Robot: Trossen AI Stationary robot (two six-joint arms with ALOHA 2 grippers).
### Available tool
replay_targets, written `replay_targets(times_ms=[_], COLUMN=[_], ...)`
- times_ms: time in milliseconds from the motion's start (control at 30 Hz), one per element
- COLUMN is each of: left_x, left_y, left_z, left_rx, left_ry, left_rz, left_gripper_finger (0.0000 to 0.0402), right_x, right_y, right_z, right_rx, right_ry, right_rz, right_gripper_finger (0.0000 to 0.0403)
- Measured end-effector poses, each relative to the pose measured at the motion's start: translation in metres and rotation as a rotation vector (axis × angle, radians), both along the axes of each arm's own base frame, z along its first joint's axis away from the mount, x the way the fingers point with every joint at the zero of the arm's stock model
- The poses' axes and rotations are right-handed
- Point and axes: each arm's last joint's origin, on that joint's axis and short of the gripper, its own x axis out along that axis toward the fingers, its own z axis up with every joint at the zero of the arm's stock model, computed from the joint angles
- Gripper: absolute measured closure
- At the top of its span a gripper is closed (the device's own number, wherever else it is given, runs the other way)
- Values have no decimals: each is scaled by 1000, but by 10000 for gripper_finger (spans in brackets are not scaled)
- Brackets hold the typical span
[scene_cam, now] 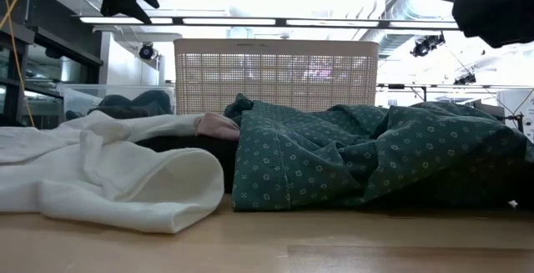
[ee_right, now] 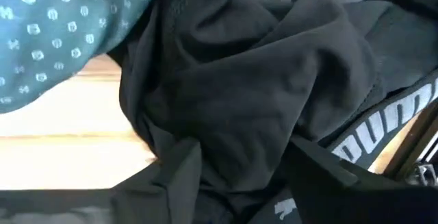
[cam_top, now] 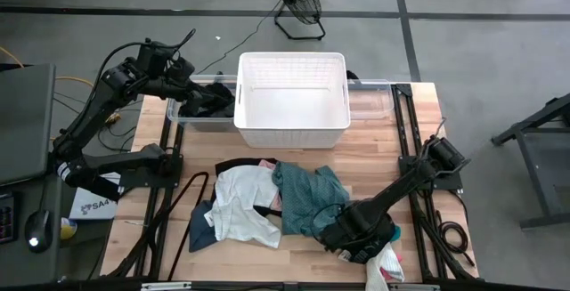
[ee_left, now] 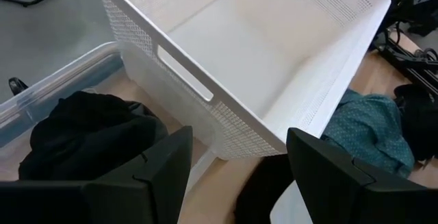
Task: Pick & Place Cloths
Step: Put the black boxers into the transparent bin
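Cloths lay heaped on the front half of the wooden counter (cam_top: pixel 374 153): a white garment (cam_top: pixel 239 204) at left, a teal-green dotted one (cam_top: pixel 307 195) beside and partly over it, a pink scrap (scene_cam: pixel 219 124) between them in the low view. Right claw (cam_top: pixel 343 236) was down at the heap's right front edge, pressed into a black garment (ee_right: pixel 260 94) with pale lettering on its band. Its two fingers (ee_right: pixel 178 176) stood either side of a fold of that black fabric, part-way apart; whether they actually gripped it, I could not tell.

Left claw (cam_top: pixel 183 67) hovered at the far left, above a clear plastic bin (cam_top: pixel 183 109) that held another black cloth (ee_left: pixel 89 131). Its fingers (ee_left: pixel 161 172) stood apart with nothing between them.

White lattice basket (cam_top: pixel 292 100) sat at the counter's far middle, against the bin, nothing seen inside. A floor fan (cam_top: pixel 298 2) stood beyond the counter.
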Motion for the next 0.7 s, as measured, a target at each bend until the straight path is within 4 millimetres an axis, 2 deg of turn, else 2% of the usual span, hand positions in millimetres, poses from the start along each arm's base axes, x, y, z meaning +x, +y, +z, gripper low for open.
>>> replay_targets(times_ms=[100, 300, 467, 600, 700], left_x=[0, 0, 0, 0, 0], left_y=[0, 0, 0, 0, 0], left_z=[0, 0, 0, 0, 0], left_rx=[1, 11, 15, 15, 15], left_ry=[-1, 3, 4, 4, 4], left_rz=[0, -9, -12, -12, -12], left_gripper_finger=[172, 172, 172, 172, 172], right_x=[0, 3, 5, -4, -15], right_y=[-2, -2, -5, -13, -24], right_z=[0, 6, 26, 63, 97], right_rx=[-6, 8, -29, -66, -137], right_ry=[2, -26, -64, -94, -181], right_rz=[0, 39, 48, 47, 33], right_gripper_finger=[270, 387, 396, 397, 397])
